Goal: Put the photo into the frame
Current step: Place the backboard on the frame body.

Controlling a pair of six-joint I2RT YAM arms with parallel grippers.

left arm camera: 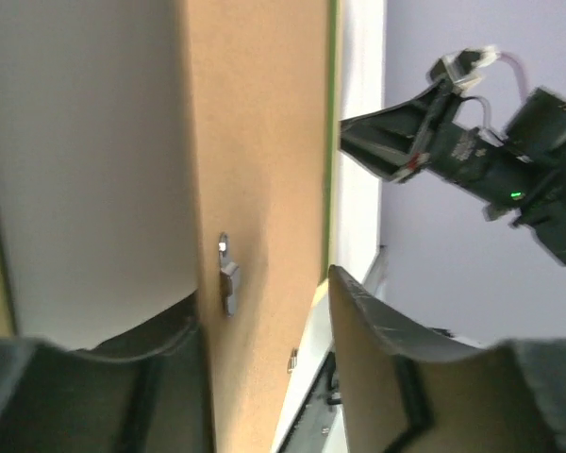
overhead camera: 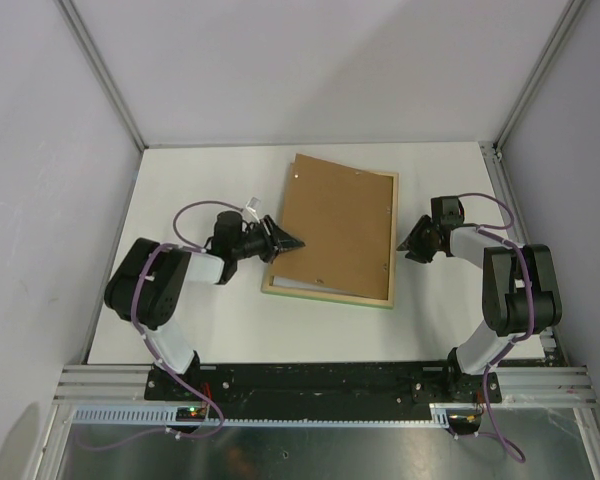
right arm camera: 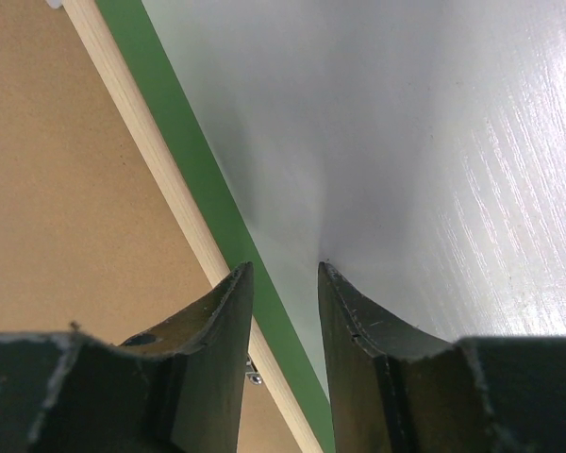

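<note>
Left hand [overhead camera: 295, 242] spread at left edge of brown board [overhead camera: 340, 225], right hand [overhead camera: 404, 245] slightly parted, empty, just beside frame [overhead camera: 330, 296], white surface [overhead camera: 230, 330] beneath.

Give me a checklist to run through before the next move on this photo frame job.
1. Photo in the frame: cannot tell. No photo shows; the board covers the frame's opening.
2. Board square in frame: not ok. The top view shows the frame's rim only along the right and near sides, and the board looks skewed.
3. Left gripper free: ok. Its jaws stand apart at the board's left edge.
4. Right gripper free: ok. It is open and empty, beside the frame's right edge.
5. Clip on the board locked: cannot tell.
</note>
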